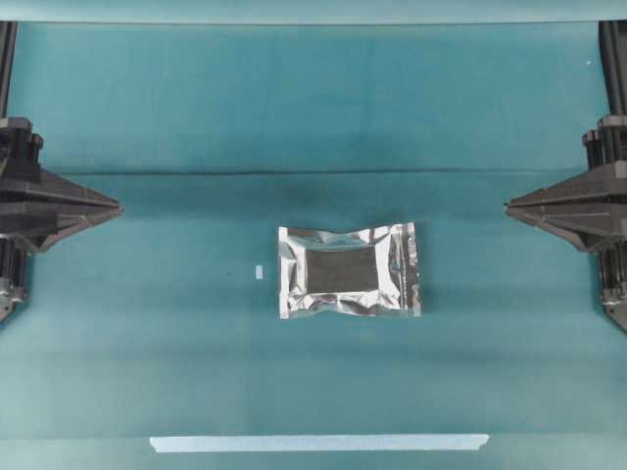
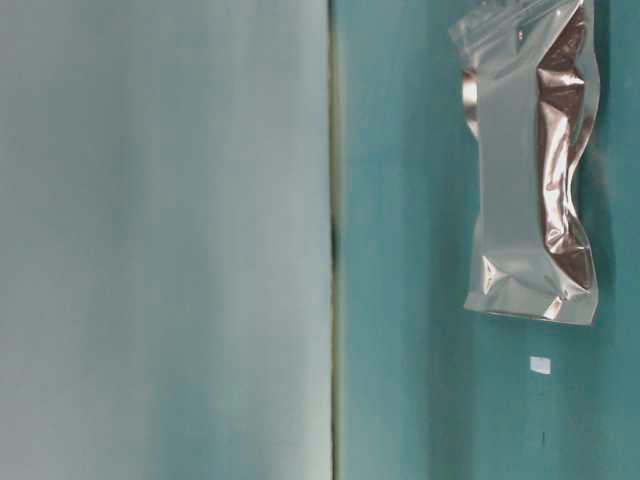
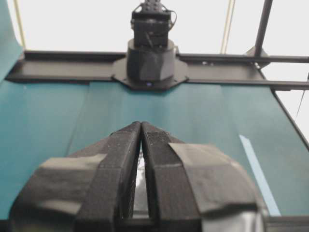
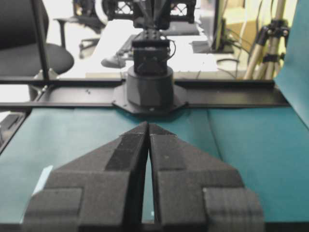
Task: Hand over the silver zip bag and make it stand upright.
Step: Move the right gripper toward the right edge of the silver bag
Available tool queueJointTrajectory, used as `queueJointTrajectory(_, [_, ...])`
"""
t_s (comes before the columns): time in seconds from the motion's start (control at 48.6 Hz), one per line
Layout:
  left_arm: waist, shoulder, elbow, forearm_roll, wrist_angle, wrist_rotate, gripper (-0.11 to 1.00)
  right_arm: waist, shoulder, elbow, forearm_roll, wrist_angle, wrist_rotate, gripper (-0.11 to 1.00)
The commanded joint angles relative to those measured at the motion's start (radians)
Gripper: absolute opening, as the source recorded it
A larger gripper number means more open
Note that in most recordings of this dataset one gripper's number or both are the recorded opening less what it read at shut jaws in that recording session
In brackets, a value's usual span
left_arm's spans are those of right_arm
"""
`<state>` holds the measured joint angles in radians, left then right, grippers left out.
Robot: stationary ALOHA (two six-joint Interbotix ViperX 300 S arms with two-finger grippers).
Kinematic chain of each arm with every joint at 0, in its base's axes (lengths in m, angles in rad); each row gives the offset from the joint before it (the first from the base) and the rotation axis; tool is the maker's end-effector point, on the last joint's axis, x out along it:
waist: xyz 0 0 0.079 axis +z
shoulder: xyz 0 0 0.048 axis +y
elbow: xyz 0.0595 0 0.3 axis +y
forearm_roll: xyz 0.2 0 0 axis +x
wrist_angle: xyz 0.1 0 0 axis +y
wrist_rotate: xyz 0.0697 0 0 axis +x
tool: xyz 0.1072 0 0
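The silver zip bag (image 1: 349, 270) lies flat in the middle of the teal table, crinkled foil with a darker grey centre panel. It also shows in the table-level view (image 2: 530, 165) at the upper right. My left gripper (image 1: 118, 209) is shut and empty at the far left edge, well clear of the bag. My right gripper (image 1: 507, 207) is shut and empty at the far right edge, also clear of it. In the left wrist view my gripper's (image 3: 140, 123) tips meet; in the right wrist view my gripper's (image 4: 148, 123) tips meet too.
A tiny white scrap (image 1: 260, 271) lies left of the bag. A thin pale tape strip (image 1: 318, 443) runs along the table's front edge. A fold line crosses the teal cloth (image 1: 313, 117) behind the bag. The opposite arm bases (image 3: 149, 58) (image 4: 149, 82) stand across the table.
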<state>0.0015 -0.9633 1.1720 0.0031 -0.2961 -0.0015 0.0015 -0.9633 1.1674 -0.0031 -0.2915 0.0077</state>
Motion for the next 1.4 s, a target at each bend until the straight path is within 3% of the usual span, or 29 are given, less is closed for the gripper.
queueJointTrajectory(0.0, [0.000, 0.029, -0.012, 0.006, 0.034, -0.011, 0.14, -0.006, 0.012, -0.003, 0.009, -0.003, 0.008, 0.09])
queueJointTrajectory(0.062, [0.000, 0.043, -0.021, 0.006, 0.058, -0.009, 0.09, -0.006, 0.023, -0.006, 0.067, 0.020, 0.028, 0.09])
queueJointTrajectory(0.144, [0.000, 0.058, -0.037, 0.006, 0.078, 0.000, 0.00, -0.008, 0.044, -0.025, 0.161, 0.058, 0.092, 0.00])
queueJointTrajectory(0.411, [0.000, 0.095, -0.067, 0.006, 0.097, 0.006, -0.01, -0.057, 0.115, -0.054, 0.347, 0.164, 0.272, 0.00])
queueJointTrajectory(0.555, [-0.002, 0.120, -0.080, 0.006, 0.121, 0.005, -0.01, -0.126, 0.153, -0.057, 0.517, 0.233, 0.431, 0.00])
queueJointTrajectory(0.617, [-0.002, 0.124, -0.081, 0.006, 0.126, 0.006, -0.01, -0.143, 0.178, -0.057, 0.523, 0.278, 0.474, 0.00])
queueJointTrajectory(0.74, [-0.002, 0.129, -0.083, 0.006, 0.126, 0.006, -0.01, -0.158, 0.230, -0.064, 0.543, 0.333, 0.486, 0.00])
queueJointTrajectory(0.926, [-0.003, 0.129, -0.083, 0.008, 0.146, -0.002, -0.01, -0.163, 0.322, -0.080, 0.617, 0.388, 0.551, 0.00])
queueJointTrajectory(1.152, [-0.018, 0.124, -0.081, 0.006, 0.189, -0.003, -0.01, -0.158, 0.350, -0.074, 0.621, 0.410, 0.635, 0.01])
queueJointTrajectory(1.255, [-0.018, 0.127, -0.083, 0.006, 0.192, 0.005, -0.01, -0.161, 0.353, -0.057, 0.627, 0.408, 0.675, 0.15])
queueJointTrajectory(1.378, [-0.018, 0.129, -0.081, 0.006, 0.195, 0.005, -0.01, -0.175, 0.367, -0.038, 0.629, 0.388, 0.753, 0.50])
